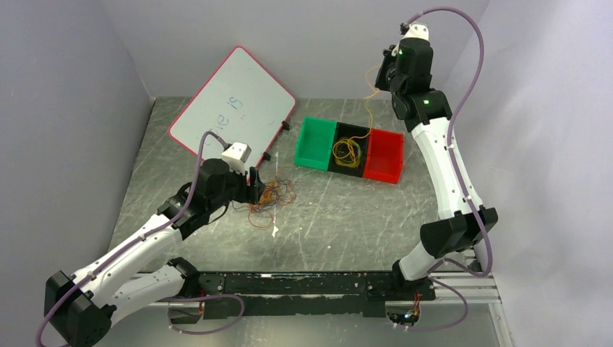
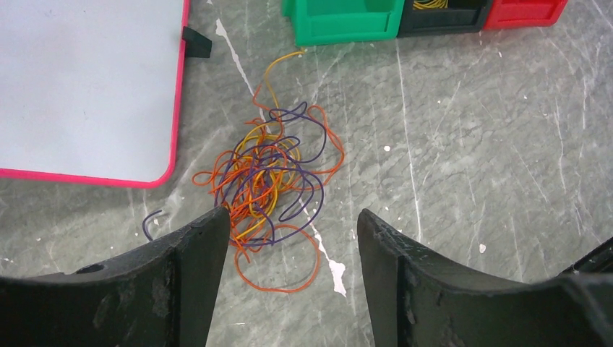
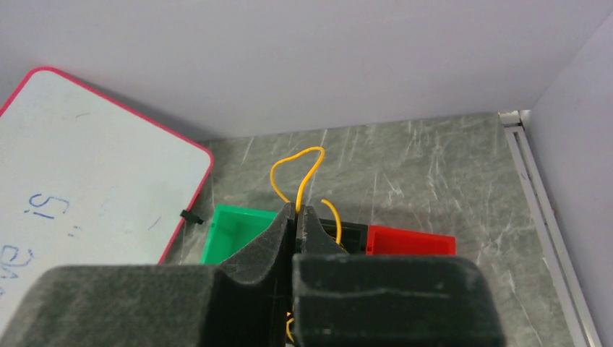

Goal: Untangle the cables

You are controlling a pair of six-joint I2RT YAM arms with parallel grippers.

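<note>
Main tangle [image 2: 267, 181] of orange, yellow and dark purple cables sits on the table [image 1: 340, 217], left of centre, near the near-right corner of the whiteboard [image 1: 231, 108]. My left pincer [image 2: 293, 217] is released, jaws spread wide, nothing between them. The tangle lies just beyond the fingertips and a bit left of the gap; its near orange loop reaches into the gap. The left fingertip [image 2: 213, 220] overlaps the tangle's edge in the left wrist view, and I can't tell if it touches. From the top view the left pincer [image 1: 254, 184] is low, just left of the tangle [image 1: 271, 196]. My right pincer [image 3: 300, 210] is clenched on one yellow cable [image 3: 300, 177], with a loop sticking out past the tips. It's raised at the far right [image 1: 383, 72], above the bins, and the yellow cable [image 1: 369, 101] hangs from it down toward the black bin [image 1: 359, 170], where a small yellow coil [image 1: 347, 150] lies. Green bin [image 1: 312, 143] is on the left of the black one, red bin [image 1: 383, 155] on the right, all three touching in a row, with the tangle's yellow end almost reaching the green one.
</note>
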